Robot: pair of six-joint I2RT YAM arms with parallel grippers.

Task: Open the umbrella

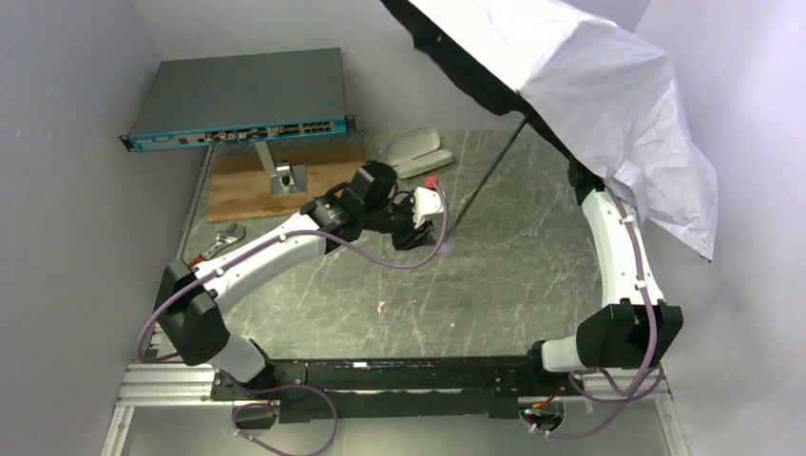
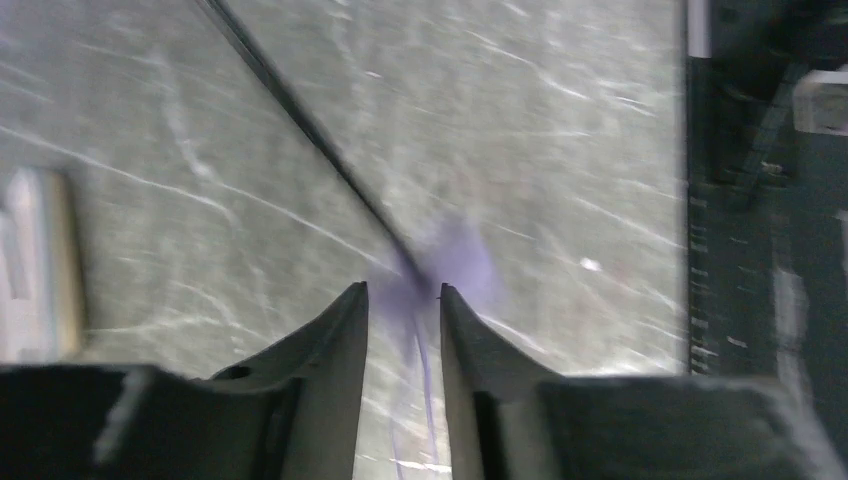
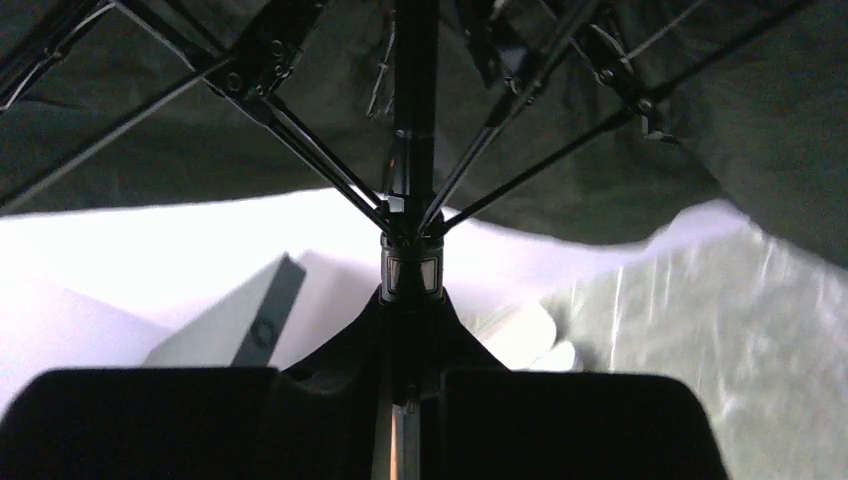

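Over the grey table (image 1: 380, 285) the umbrella (image 1: 608, 85) is standing spread, seemingly fully open; the right gripper (image 3: 410, 300) is clamping its shaft (image 1: 485, 180), and the left gripper (image 2: 403, 290) is hanging slightly apart.

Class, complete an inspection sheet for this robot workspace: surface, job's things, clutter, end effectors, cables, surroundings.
Surface: grey-green marbled tabletop, one small pale speck.
Job's things: folding umbrella, silvery-white outside and black inside, canopy spread and tilted at far right; its thin black shaft slants down towards the left arm.
Clutter: flat grey network box with blue front; brown wooden board carrying a metal bracket; pale open case; metal wrench.
End effectors: left end effector at the shaft's lower end, narrow gap, grip unclear; right end effector closed on the umbrella below its ribs.
Cables: lilac cables along both arms.
Surroundings: plain pale walls; aluminium rail at near edge.
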